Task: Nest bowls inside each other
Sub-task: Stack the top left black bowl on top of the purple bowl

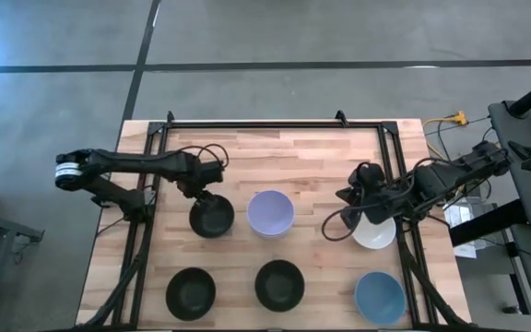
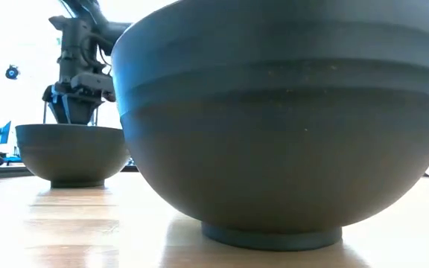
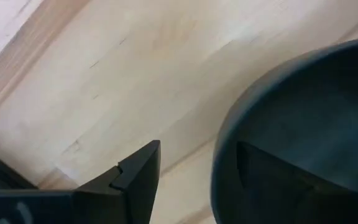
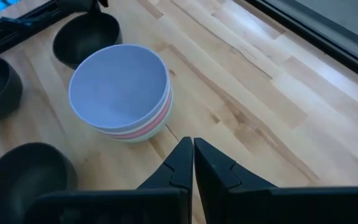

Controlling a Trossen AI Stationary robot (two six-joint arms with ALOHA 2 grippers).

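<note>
You are looking at the left gripper (image 1: 208, 189) hanging over the far rim of a black bowl (image 1: 211, 218) at about nine o'clock from the table's (image 1: 321, 157) centre. Its fingers are standing apart — one outside the rim, the other inside the bowl, as the left wrist view is showing — so the pincer is released and grasping nothing.

Just to the three o'clock side of that bowl, the stack of nested bowls (image 1: 270, 214) is sitting with the lavender bowl (image 4: 118, 84) on top and a pink band and a pale one showing beneath it.

The right gripper (image 1: 356, 195) is waiting at about three o'clock, clenched with its fingers (image 4: 182, 163) pressed together on nothing, right beside the white bowl (image 1: 374, 231).

Along the near edge you are seeing two more black bowls (image 1: 191, 292) and (image 1: 278, 284) at seven and six o'clock — and the blue bowl (image 1: 379, 298) at five o'clock.
</note>
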